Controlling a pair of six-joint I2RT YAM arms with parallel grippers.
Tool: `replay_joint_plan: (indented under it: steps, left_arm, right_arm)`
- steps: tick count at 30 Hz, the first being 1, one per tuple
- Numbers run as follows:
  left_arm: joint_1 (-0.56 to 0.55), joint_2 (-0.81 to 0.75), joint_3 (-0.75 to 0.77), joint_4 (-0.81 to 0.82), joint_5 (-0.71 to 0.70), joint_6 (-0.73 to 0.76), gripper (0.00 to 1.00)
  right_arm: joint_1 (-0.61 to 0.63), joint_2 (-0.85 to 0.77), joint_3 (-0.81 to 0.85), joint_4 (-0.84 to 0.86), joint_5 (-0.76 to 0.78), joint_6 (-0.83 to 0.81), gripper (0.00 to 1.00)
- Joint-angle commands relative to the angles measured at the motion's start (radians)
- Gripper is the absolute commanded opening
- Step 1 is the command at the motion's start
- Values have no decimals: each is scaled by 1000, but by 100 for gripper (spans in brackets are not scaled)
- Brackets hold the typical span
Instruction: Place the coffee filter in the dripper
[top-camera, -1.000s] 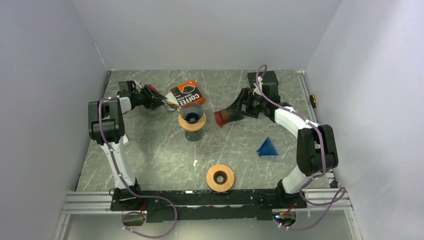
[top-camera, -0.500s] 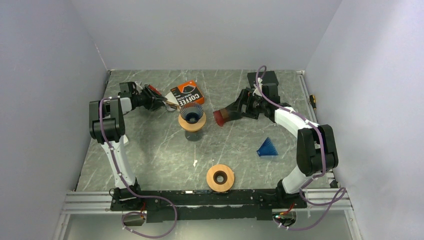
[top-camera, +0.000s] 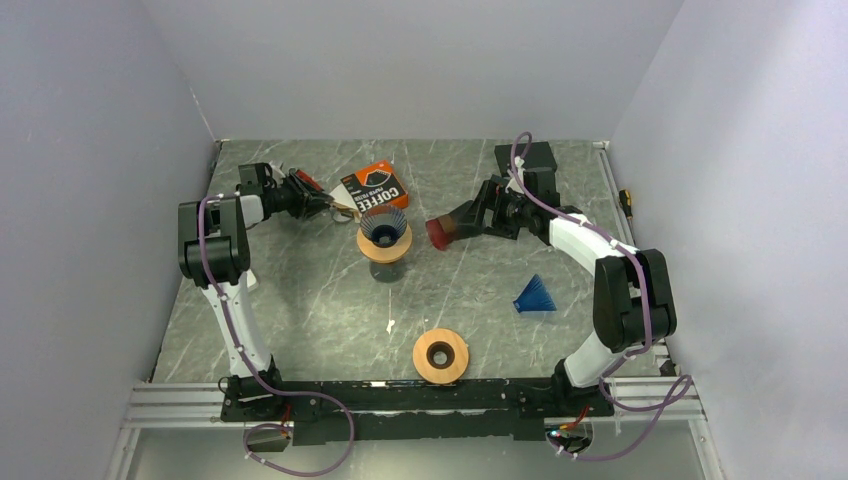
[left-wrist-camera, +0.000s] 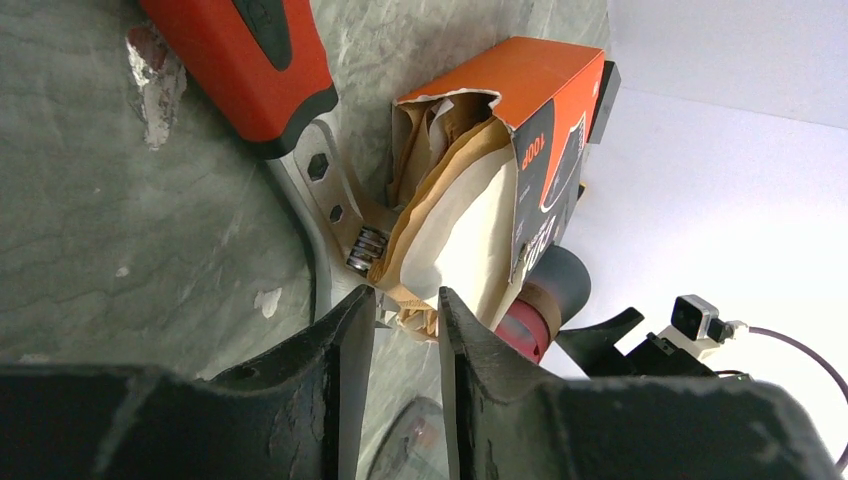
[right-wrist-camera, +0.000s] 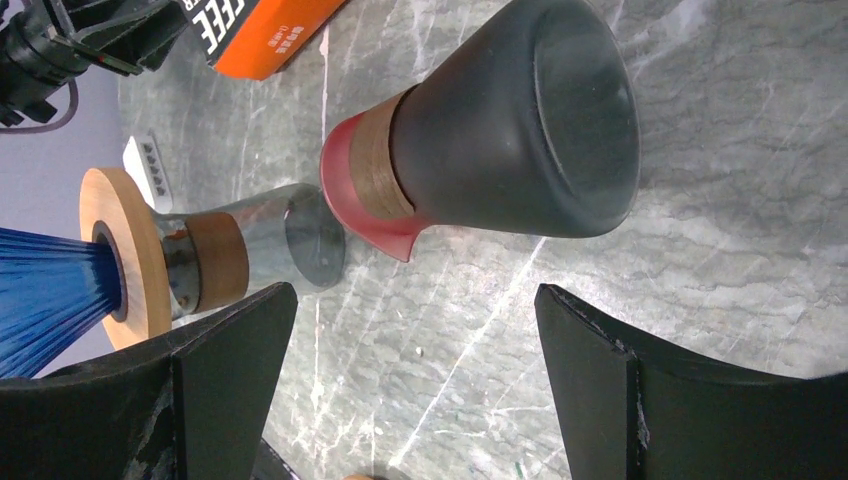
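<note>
- Coffee filter (left-wrist-camera: 458, 232): sticking out of the orange box (left-wrist-camera: 540, 85), far side of worktop (top-camera: 320, 290), near dripper (top-camera: 384, 230).
- Left hand (left-wrist-camera: 405, 305): just narrowed around its edge; pinching or not, cannot tell; pull-out seems next.
- Right hand (right-wrist-camera: 415, 295): spread wide by dark jug (right-wrist-camera: 520, 120).

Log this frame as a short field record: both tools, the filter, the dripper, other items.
left tool: jaws nearly together at the edge of the paper filters; grip unconfirmed
paper filters: sticking out of the torn orange box
dripper: blue, next to the orange box, no paper visible inside
right tool: open, facing the dark carafe, which lies on its side
other: loose blue cone; wooden ring near the arm bases
</note>
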Motion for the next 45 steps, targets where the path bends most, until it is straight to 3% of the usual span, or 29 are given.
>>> replay_joint_plan:
  steps: [1, 12, 18, 32, 36, 45]
  left_arm:
    - [1, -35, 35, 36, 18, -8, 35]
    - [3, -43, 10, 85, 41, -23, 31]
    - [3, -61, 1, 89, 43, -25, 42]
    - [3, -89, -63, 135, 28, -49, 40]
    - [2, -92, -51, 80, -8, -20, 50]
    - [3, -63, -16, 82, -7, -22, 38]
  right_arm:
    - [-4, -32, 14, 16, 4, -18, 94]
    - [-3, -22, 27, -5, 17, -37, 94]
    - [-3, -18, 29, -4, 15, -37, 94]
    - [-3, -10, 21, -1, 12, -39, 94]
    - [-3, -15, 23, -7, 18, -41, 94]
    - [-3, -13, 25, -13, 21, -45, 95]
